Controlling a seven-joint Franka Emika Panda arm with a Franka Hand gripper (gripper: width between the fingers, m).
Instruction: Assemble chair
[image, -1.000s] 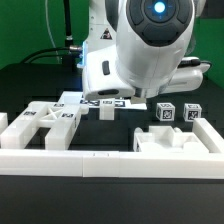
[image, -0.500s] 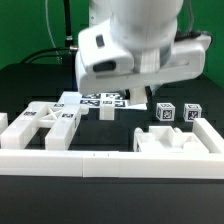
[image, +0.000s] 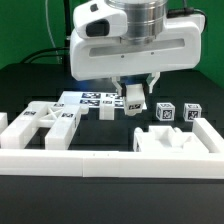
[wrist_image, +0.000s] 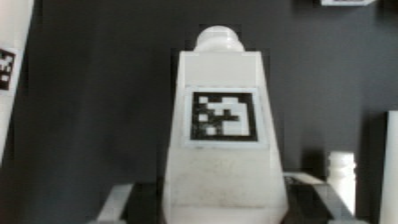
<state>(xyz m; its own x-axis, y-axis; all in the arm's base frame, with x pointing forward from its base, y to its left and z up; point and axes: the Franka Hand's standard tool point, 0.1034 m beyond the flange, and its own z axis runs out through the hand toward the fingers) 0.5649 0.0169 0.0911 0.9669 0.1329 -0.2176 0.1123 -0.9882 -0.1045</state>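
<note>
Tool (image: 133, 92): pinching one white blocky plastic chair leg (wrist_image: 221, 150) that bears a black-and-white square tag (wrist_image: 222, 115). Two small white tagged cubes stand near the tool on the black worktop (image: 30, 85).

Near end of leg (wrist_image: 222, 110) apparently off-frame.

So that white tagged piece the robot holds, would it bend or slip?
The chair leg looks like solid blocky plastic, so probably stiff. Its flat sides sit between the gripper fingers, so the grip seems secure, though smooth plastic could slip. Stood on its rounded peg, it might tip.
</note>
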